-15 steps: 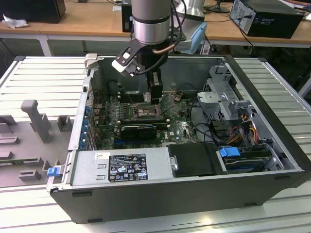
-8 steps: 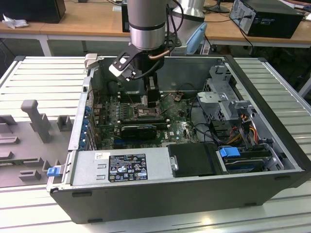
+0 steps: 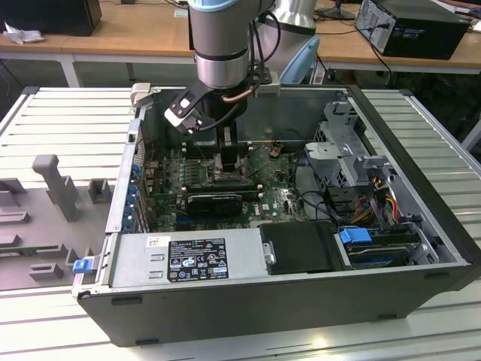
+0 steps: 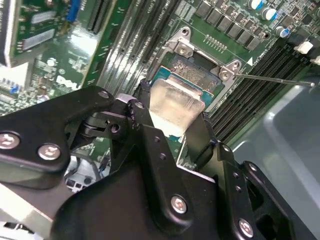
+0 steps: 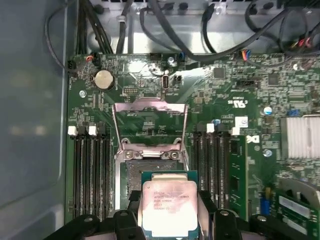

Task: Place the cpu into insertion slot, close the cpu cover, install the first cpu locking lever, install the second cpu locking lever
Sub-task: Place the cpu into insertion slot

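My gripper (image 5: 170, 216) is shut on the cpu (image 5: 167, 202), a small square chip with a silvery face and a green rim. In the first wrist view the chip hangs over the near edge of the insertion slot (image 5: 132, 172), whose dark centre still shows beyond it. The cpu cover (image 5: 150, 106) stands open, hinged up at the far side of the slot. In the second wrist view the cpu (image 4: 175, 100) sits between the black fingers (image 4: 205, 132) just above the socket (image 4: 197, 67). A thin lever rod (image 4: 275, 78) sticks out sideways. In the exterior view the gripper (image 3: 225, 159) reaches down into the open case.
Black memory slots (image 5: 92, 170) flank the socket on both sides. A long black expansion card (image 3: 214, 201) lies nearer the case front. A power supply (image 3: 188, 259), drive cage (image 3: 338, 150) and cables (image 5: 165, 20) line the case, and its grey wall (image 5: 30, 110) rises close by.
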`<state>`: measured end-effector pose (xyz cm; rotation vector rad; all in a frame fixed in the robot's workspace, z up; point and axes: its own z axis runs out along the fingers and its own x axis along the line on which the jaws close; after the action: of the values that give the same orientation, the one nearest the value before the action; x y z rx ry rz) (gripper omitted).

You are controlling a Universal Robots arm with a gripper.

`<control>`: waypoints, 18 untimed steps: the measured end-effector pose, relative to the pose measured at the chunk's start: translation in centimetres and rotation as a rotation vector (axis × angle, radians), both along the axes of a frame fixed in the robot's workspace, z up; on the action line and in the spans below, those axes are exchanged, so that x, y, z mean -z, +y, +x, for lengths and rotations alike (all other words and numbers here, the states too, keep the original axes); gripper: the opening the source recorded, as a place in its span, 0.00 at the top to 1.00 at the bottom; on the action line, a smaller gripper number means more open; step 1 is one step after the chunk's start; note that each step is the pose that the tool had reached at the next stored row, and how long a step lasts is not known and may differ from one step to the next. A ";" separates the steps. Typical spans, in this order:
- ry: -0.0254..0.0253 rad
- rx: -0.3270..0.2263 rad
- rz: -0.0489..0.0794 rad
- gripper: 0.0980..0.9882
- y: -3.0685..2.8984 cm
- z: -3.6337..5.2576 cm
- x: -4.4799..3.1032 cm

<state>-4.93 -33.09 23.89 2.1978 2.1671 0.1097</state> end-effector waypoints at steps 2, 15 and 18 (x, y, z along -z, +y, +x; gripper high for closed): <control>-0.0001 0.000 0.000 0.52 0.20 0.00 0.36; -0.0001 0.000 0.000 0.52 1.11 0.00 3.05; -0.0001 0.000 0.000 0.52 1.19 0.00 3.44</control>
<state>-4.93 -31.90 20.45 2.1978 2.1669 0.1096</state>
